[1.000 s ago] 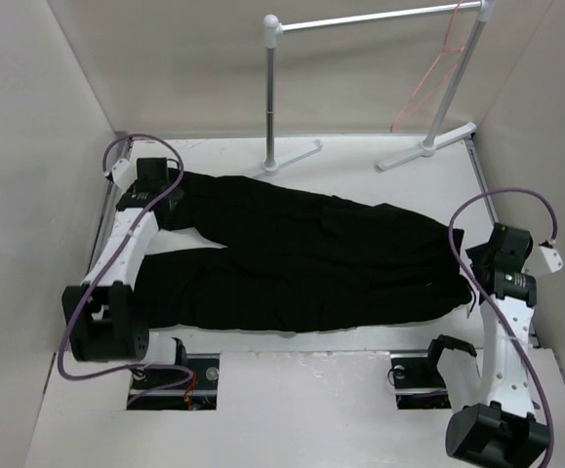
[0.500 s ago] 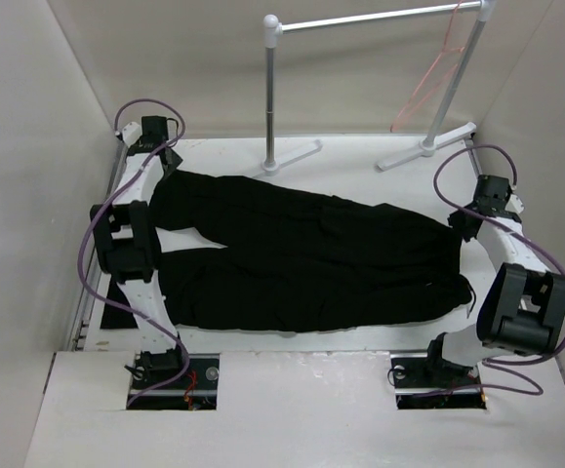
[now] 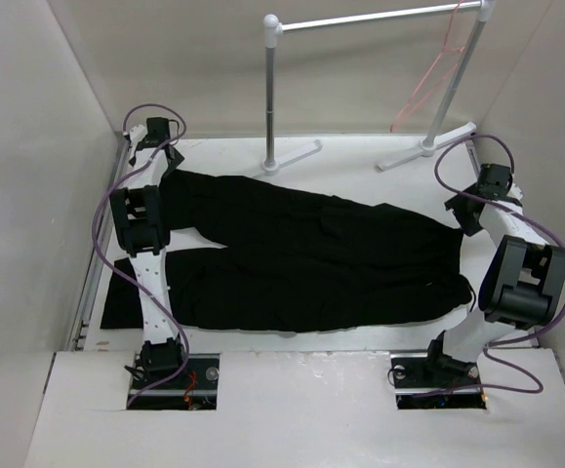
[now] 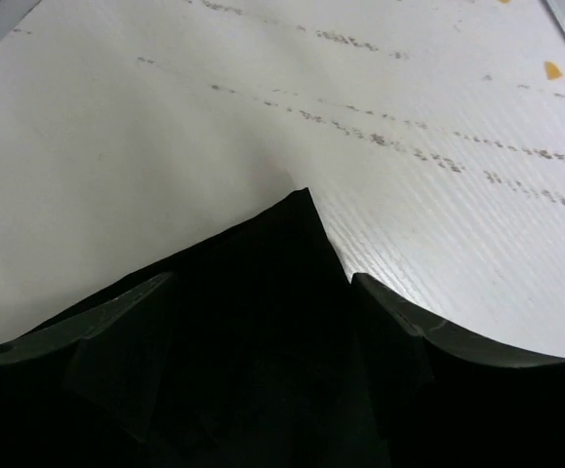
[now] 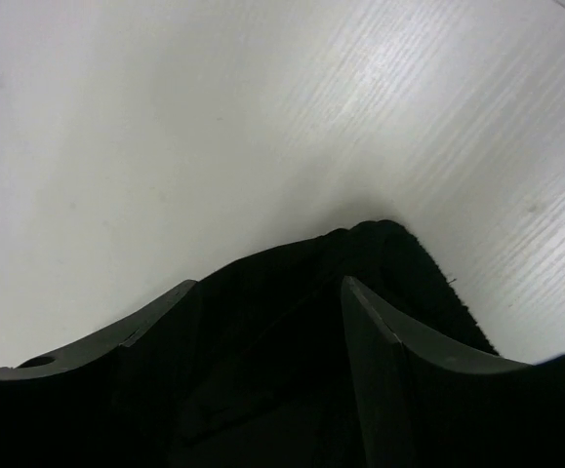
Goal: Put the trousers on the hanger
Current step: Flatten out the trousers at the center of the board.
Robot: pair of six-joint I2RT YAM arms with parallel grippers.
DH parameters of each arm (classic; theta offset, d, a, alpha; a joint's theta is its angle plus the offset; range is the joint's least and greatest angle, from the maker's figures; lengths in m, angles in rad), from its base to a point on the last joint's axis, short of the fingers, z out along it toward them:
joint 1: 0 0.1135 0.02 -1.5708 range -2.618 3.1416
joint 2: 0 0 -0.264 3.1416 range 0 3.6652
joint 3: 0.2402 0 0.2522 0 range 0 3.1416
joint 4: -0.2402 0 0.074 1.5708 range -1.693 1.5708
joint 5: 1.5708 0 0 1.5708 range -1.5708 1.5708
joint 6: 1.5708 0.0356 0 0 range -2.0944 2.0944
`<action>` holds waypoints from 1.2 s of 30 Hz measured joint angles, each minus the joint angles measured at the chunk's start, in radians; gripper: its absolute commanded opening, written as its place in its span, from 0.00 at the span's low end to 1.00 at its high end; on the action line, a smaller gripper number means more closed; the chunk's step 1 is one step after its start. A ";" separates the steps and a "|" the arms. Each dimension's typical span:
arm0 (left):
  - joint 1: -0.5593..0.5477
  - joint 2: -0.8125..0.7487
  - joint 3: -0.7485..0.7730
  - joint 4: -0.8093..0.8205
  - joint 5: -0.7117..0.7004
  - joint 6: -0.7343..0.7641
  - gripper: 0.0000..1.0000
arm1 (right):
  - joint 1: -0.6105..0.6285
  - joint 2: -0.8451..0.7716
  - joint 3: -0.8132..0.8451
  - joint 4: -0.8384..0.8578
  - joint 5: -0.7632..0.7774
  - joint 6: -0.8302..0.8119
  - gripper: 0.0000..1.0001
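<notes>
While the large black soft-fabric trousers [image 3: 302,258] lie spread flat across the white table [image 3: 360,156], their two legs are pointed toward the left edge and the waist end toward the right edge. One leg is angled to the far-left corner and the other runs along the near edge to the near-left corner.

The left gripper [image 3: 168,161] is set at the far-left corner, over the end of the far leg. In the left wrist view a pointed corner of the black cloth is seen lying between the two dark fingers [image 4: 106,327], which stand a moderate gap apart. Whether the cloth is pinched cannot be told, as cloth and fingers are equally dark.

The right gripper [image 3: 465,216] is placed by the right edge, at the far corner of the waist end. In the right wrist view the rounded edge of the fabric is likewise seen filling the narrow-to-moderate gap between its fingers [image 5: 389,341], and a firm grip cannot be confirmed.

The thin pink-orange wire hanger [image 3: 426,86] is hung from the right end of the bar of the white and grey tube rack [image 3: 270,97], which stands along the far edge, its left foot right beside the trousers.
</notes>
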State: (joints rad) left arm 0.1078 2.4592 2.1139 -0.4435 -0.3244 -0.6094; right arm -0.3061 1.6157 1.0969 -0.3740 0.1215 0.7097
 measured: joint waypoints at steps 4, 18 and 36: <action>-0.005 0.000 -0.003 0.016 0.006 0.003 0.70 | -0.015 0.032 0.000 -0.011 0.006 -0.018 0.64; -0.008 -0.044 -0.128 0.138 -0.038 0.022 0.29 | -0.048 -0.071 -0.053 -0.045 0.171 -0.084 0.65; -0.010 -0.087 -0.156 0.148 -0.015 0.023 0.71 | -0.053 0.070 -0.028 -0.032 0.031 -0.094 0.26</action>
State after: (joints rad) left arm 0.0975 2.3726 1.9583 -0.2955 -0.3397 -0.5861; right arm -0.3588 1.6859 1.0691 -0.4065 0.1520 0.6159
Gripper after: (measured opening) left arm 0.702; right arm 0.334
